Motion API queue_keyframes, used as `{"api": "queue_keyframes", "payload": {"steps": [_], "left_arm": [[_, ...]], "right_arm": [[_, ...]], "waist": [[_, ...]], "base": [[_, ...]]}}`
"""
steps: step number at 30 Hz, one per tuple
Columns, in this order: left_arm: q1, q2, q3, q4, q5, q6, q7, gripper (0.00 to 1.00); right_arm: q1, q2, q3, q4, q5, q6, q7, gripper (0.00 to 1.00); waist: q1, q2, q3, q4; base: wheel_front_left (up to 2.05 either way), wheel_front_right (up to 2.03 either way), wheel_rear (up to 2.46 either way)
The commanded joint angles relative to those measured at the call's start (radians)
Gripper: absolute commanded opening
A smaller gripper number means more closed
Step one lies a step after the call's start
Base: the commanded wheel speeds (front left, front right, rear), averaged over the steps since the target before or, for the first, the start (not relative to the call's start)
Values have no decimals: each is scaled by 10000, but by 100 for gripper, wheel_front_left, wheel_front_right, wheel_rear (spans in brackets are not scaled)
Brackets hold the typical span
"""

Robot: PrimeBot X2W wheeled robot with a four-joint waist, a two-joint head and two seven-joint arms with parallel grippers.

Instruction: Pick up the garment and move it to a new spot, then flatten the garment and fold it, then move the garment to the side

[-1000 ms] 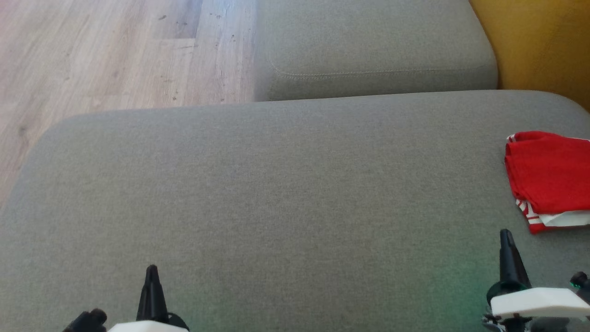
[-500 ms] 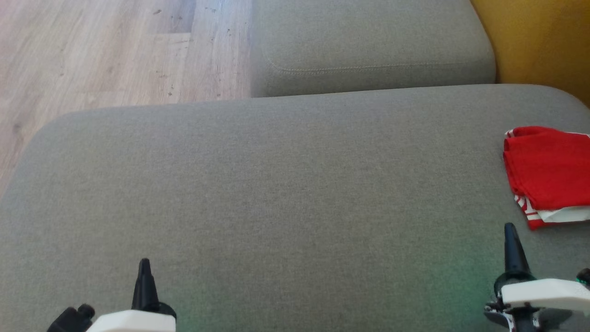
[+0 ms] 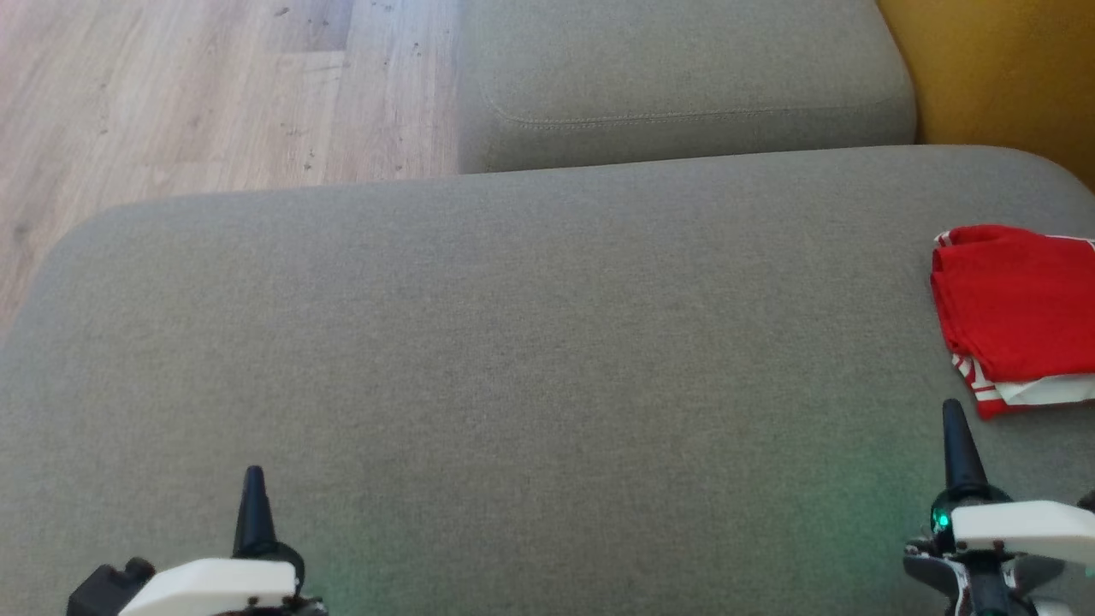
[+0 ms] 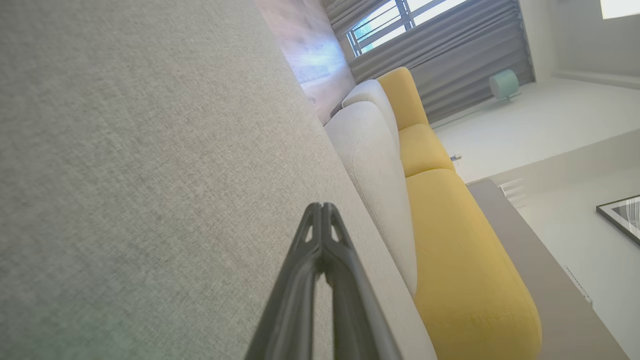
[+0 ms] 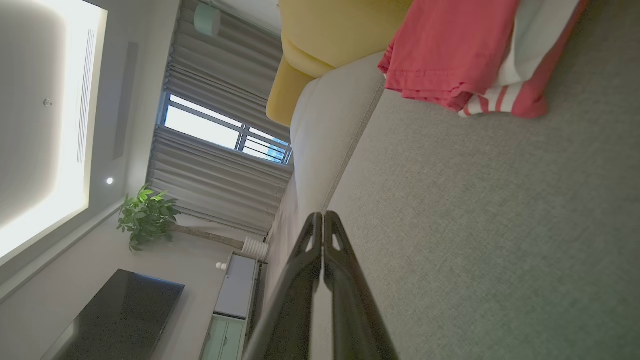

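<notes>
Garment (image 3: 1014, 312), folded red fabric with white stripes, lies at the grey fabric sofa cushion's (image 3: 513, 342) right edge, striped hem nearest the robot, its long axis cropped. Left gripper (image 3: 253, 475) and right gripper (image 3: 952, 409) are closed tight, empty.

Items counted. Garment (image 3: 1014, 312): 1 was present, red. Grippers: 2 were seen, left gripper (image 3: 253, 483) and right gripper (image 3: 954, 419). Grey cushions: 2 were noted, large cushion (image 3: 513, 342) and smaller cushion (image 3: 684, 77). Potted plant (image 5: 147, 220): 1. Television (image 5: 125, 315): 1. Framed picture (image 4: 622, 217): 1.
</notes>
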Motion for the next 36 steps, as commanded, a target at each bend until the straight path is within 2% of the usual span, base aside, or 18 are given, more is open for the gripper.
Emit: {"api": "queue_keyframes", "payload": {"steps": [1, 36], "left_arm": [[-654, 104, 410, -249, -252, -107, 49, 0], [-1668, 61, 1560, 277, -4238, -857, 1095, 0]], "right_arm": [[-599, -37, 68, -281, 256, 58, 69, 0], [-1519, 119, -438, 31, 3999, 79, 1093, 0]], "waist": [[0, 0, 11, -8], [0, 0, 361, -238]], "base": [[0, 0, 0], [0, 0, 0]]}}
